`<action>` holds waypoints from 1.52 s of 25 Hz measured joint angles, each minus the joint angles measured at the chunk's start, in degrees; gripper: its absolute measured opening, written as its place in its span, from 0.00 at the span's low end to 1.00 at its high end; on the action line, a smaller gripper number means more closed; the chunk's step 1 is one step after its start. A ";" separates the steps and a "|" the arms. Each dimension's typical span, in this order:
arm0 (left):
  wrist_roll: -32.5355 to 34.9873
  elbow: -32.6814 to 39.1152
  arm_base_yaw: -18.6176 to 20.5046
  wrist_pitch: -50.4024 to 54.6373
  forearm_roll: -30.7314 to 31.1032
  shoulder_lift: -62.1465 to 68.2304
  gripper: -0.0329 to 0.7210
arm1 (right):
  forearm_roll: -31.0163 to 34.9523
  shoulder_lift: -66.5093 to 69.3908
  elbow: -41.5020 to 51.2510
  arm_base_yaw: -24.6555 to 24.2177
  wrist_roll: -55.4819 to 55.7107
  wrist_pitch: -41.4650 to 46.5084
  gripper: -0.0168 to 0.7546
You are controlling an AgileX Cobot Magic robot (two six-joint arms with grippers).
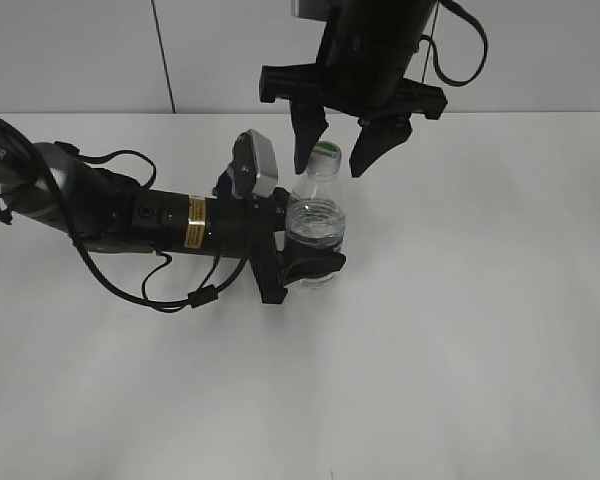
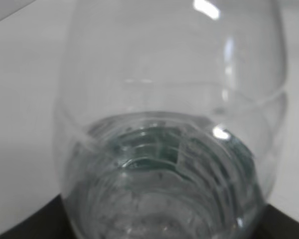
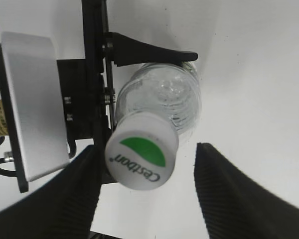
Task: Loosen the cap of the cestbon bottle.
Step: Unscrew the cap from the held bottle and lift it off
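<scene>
Near the middle of the white worktop (image 1: 460, 360) the cestbon bottle (image 1: 315, 225) stands upright, partly filled with clear water. The left gripper (image 1: 305, 250), reaching in from the left, is clamped around its lower body. The thin clear plastic will probably dent under pressure and feel slick; the firmer hold is low, as now. Farther back and above, the right gripper (image 1: 340, 140) hangs with its jaws spread on either side of the cap (image 3: 141, 157), touching nothing. The small, stiff cap looks best pinched across its sides.

The cestbon bottle (image 1: 316, 225) stands on the table (image 1: 460, 330), its cap (image 1: 326, 151) on top
</scene>
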 joint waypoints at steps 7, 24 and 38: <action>0.00 0.00 0.00 0.00 0.00 0.00 0.59 | -0.10 0.00 -1.48 0.00 -0.36 0.00 0.60; 0.00 0.00 0.00 0.00 0.00 0.00 0.59 | -0.15 0.05 -1.48 0.00 -0.82 0.04 0.44; -0.04 0.00 0.00 0.07 0.00 0.00 0.59 | -0.06 0.21 -1.60 0.00 -8.14 0.04 0.40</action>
